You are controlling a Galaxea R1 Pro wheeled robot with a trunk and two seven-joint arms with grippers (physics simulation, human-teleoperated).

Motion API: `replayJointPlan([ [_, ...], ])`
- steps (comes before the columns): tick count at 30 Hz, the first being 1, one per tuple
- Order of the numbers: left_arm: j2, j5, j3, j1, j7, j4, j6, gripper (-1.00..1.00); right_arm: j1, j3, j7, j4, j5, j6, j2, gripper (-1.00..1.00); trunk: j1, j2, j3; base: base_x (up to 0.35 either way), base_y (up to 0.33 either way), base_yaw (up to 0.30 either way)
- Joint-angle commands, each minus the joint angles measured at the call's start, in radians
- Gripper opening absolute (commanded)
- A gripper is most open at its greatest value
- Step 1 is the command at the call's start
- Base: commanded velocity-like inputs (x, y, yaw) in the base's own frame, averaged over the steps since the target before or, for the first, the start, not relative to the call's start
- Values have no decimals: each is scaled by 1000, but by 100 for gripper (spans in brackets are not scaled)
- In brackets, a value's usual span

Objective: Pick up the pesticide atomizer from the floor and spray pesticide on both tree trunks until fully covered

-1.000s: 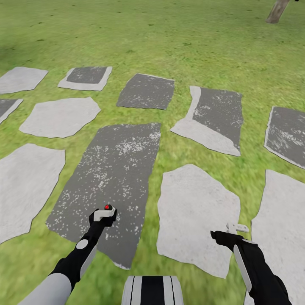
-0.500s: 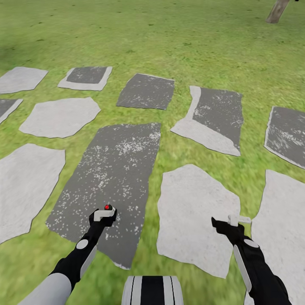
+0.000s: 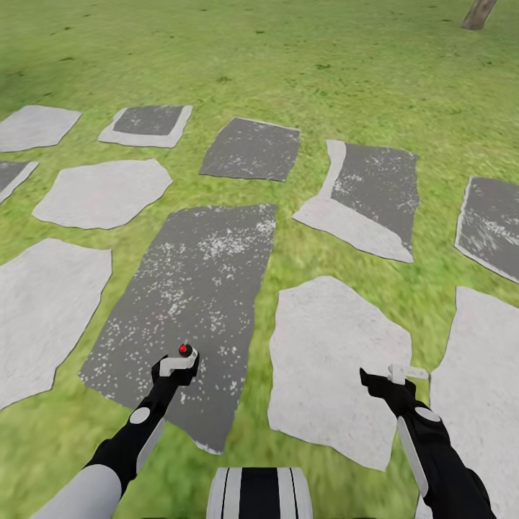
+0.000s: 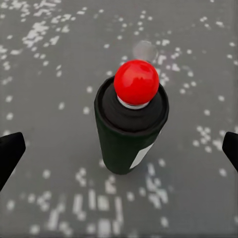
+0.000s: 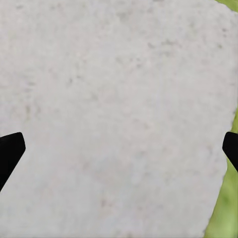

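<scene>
The small black pesticide atomizer with a red ball top [image 4: 131, 119] stands between the left gripper's open fingers, not yet gripped, on a dark grey paving stone [image 3: 194, 303]. The right gripper [image 3: 395, 376] is kept open, holding nothing. The sprayer should be carried upright and steady towards the grey-brown tree trunk [image 3: 478, 13] seen beyond the grass

Upright black red-capped pesticide atomizer [image 4: 131, 121]

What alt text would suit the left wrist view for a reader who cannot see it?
A small black pesticide atomizer with a round red top and a pale strip on its side fills the middle, seen from above. Behind it lies dark grey stone paving flecked with white, and two dark tips of the left tool show at the picture's edges.
</scene>
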Motion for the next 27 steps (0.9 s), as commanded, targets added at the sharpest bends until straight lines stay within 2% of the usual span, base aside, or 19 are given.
replayJointPlan([
  [1,1,7,-4,0,-2,1,-3,100,0,-1,3,-2,0,5,0,100,0,0,-1,0,0,3],
  [3,1,7,-4,0,-2,1,-3,100,0,-1,3,-1,0,5,0,100,0,0,-1,0,0,1],
  [8,1,7,-4,0,-2,1,-3,100,0,-1,3,0,-5,5,0,100,2,-1,-20,0,0,0],
  [27,1,6,-5,0,-2,1,-3,100,0,-1,3,0,-1,5,0,100,2,-1,-22,33,-8,0],
])
